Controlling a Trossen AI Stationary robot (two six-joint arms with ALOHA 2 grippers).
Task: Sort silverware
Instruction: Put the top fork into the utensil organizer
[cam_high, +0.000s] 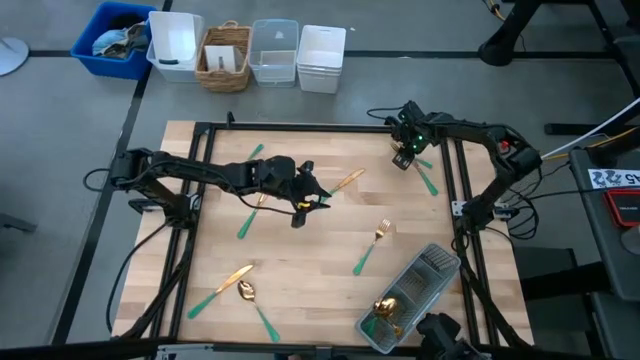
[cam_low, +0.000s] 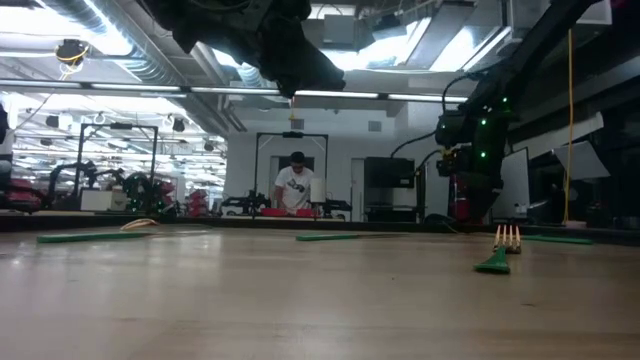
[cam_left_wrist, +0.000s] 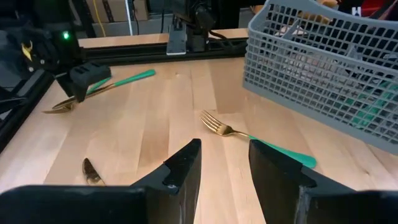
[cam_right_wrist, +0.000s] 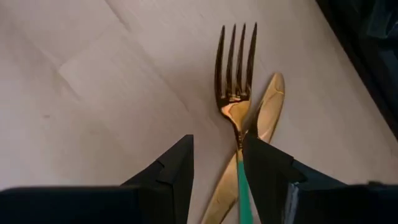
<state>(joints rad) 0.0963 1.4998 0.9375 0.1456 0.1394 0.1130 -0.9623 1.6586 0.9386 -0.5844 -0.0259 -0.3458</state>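
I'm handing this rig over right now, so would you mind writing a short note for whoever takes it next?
Left gripper: open, empty, above mid-table.
Right gripper: open, low over a fork lying across a knife at the table's far right; nothing held.
Done: some silverware already in the tray at the near right.
Left: a fork mid-table, pieces near left, others around the left gripper, plus the right gripper's pair.
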